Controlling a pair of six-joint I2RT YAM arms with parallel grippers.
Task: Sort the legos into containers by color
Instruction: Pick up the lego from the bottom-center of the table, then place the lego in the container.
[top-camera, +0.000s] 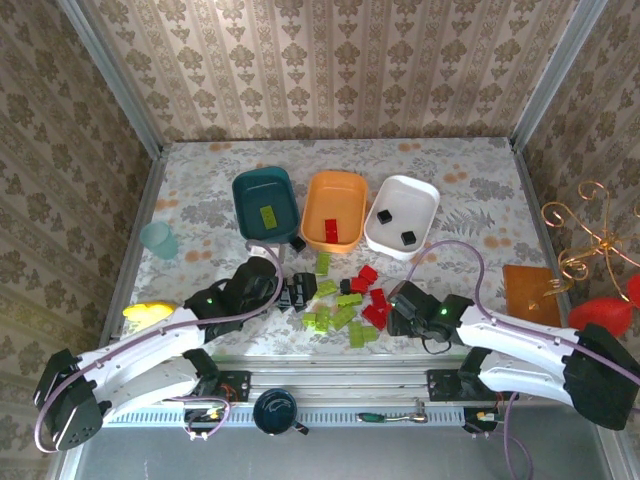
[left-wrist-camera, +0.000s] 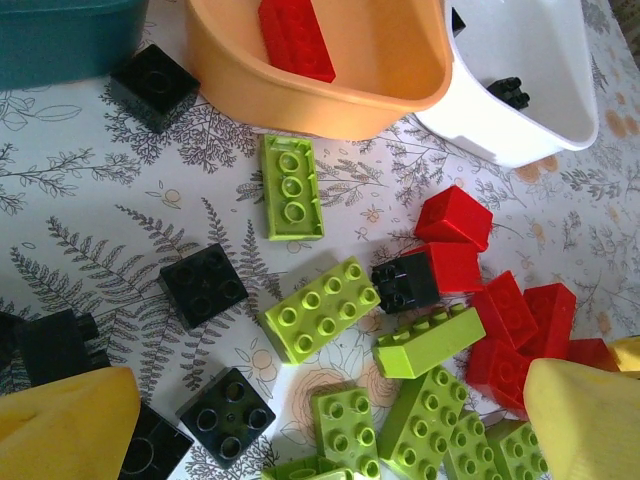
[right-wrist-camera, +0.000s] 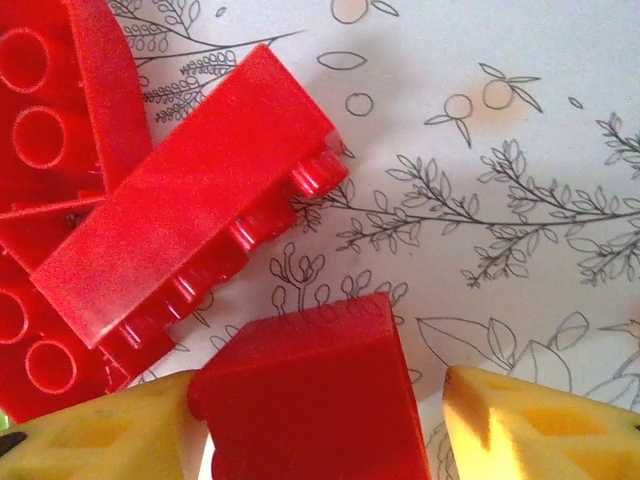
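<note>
The left gripper (left-wrist-camera: 322, 428) is held wide open above black and lime legos (top-camera: 322, 320) scattered before the teal tub (top-camera: 262, 192), orange tub (top-camera: 335, 198) and white tub (top-camera: 410, 200). A red brick (right-wrist-camera: 310, 390) is straddled by the right gripper (right-wrist-camera: 320, 428), its jaws not closed on it: a gap is seen at one finger (right-wrist-camera: 540, 425).

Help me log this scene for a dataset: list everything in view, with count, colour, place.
teal tub: one, dark teal, row's left
orange tub: one, orange, row's middle
white tub: one, white, row's right
lime bricks: several, lime, centre; one in teal tub
red bricks: several, red, centre-right; one in orange tub
black bricks: several, black, centre-left; two in white tub
cup: one, pale blue, far left
round cup: one, dark, front centre
left gripper: one, yellow-fingered, open over bricks
right gripper: one, yellow-fingered, open around red brick
</note>
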